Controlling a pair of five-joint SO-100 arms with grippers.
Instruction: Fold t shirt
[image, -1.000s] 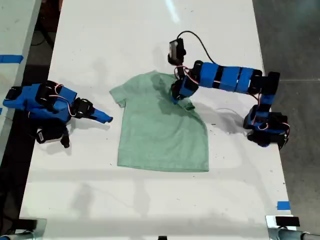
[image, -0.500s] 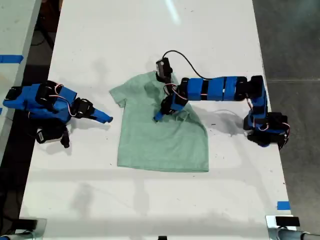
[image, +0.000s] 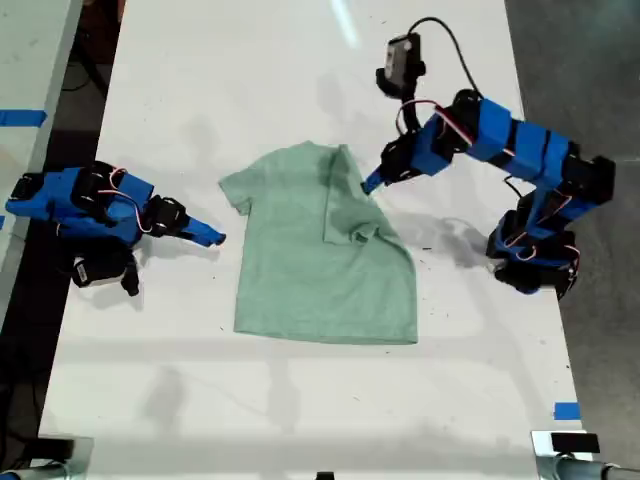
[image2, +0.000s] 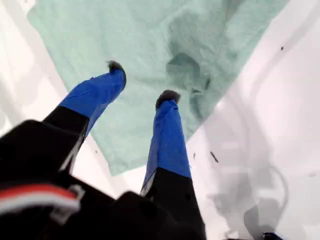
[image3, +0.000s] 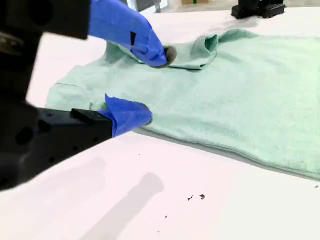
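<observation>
The pale mint-green t shirt (image: 300, 280) lies flat in the middle of the white table, neck away from the camera. The sleeve (image: 350, 205) on the exterior view's right is folded inward over the chest. My first gripper (image: 372, 183) hovers above that folded edge, open and empty; the first wrist view shows it (image2: 141, 82) over the t shirt (image2: 150, 30). My second gripper (image: 210, 238) rests low on the table just off the shirt's edge at the exterior view's left. It stands open (image3: 154, 85) with nothing in it, facing the t shirt (image3: 240, 90).
The white table (image: 300, 400) has bare surface in front of and behind the shirt. Blue tape (image: 566, 410) marks its front corner at the exterior view's right. A second table (image: 25, 60) stands at the exterior view's left. Dark floor (image: 580, 80) borders the right.
My first gripper drew the sleeve inward across the shirt, let it go, then lifted back toward the exterior view's right. The sleeve now lies folded. The second arm stayed still.
</observation>
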